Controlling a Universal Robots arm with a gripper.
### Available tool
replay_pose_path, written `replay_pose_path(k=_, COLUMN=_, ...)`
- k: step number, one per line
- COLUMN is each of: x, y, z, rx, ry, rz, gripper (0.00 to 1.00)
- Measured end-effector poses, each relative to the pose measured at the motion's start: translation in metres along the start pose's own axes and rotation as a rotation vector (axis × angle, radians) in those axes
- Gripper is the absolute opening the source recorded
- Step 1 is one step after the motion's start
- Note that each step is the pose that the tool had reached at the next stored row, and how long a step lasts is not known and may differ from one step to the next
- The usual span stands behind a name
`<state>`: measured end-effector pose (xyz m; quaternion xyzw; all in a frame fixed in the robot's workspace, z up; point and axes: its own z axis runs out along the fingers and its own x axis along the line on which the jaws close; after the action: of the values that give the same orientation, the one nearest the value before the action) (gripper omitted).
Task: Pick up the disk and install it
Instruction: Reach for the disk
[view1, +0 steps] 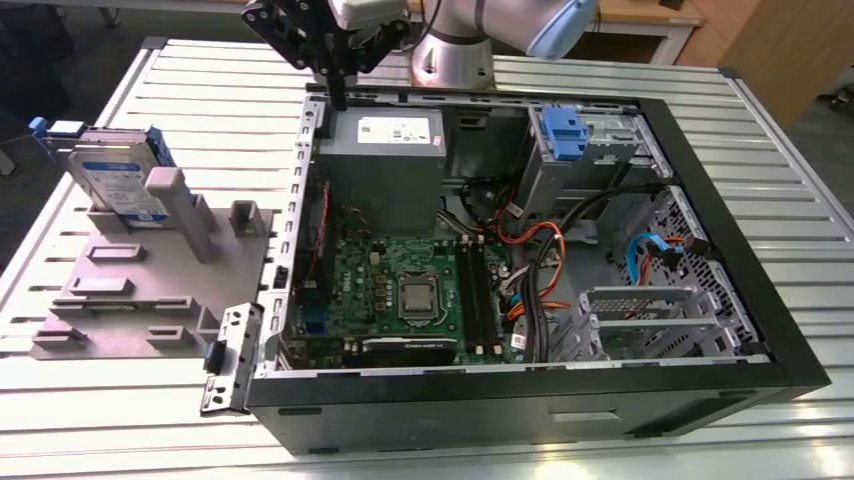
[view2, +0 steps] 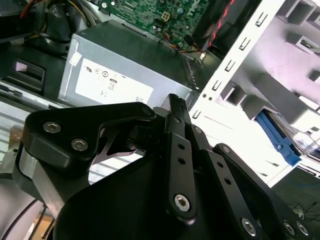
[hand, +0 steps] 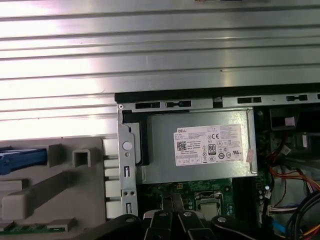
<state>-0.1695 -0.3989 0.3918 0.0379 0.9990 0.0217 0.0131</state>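
Exterior view: high, set back, looking obliquely down on the slatted metal surface (view1: 200, 90); whole open black computer case (view1: 534, 400) in frame, grey plastic fixture (view1: 134, 290) at the exterior view's left. First wrist view: close, facing almost straight down over the grey power-supply box with white sticker (hand: 200, 147). Second wrist view: closer, oblique, looking past the black-linked hand (view2: 175, 102). All three views share the box; both wrist views share the fixture.

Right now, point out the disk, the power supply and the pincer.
disk (view1: 118, 188): exterior view, its label face.
power supply (view1: 380, 180): exterior view, grey face below sticker.
pincer (view1: 338, 98): exterior view, between its fingertips.
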Motion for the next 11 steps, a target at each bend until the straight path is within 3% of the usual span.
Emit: replay_pose_path(k=11, x=0.0236, y=-0.0017, z=0.0011, rx=0.0, ry=0.0, rz=0.0, gripper=0.11)
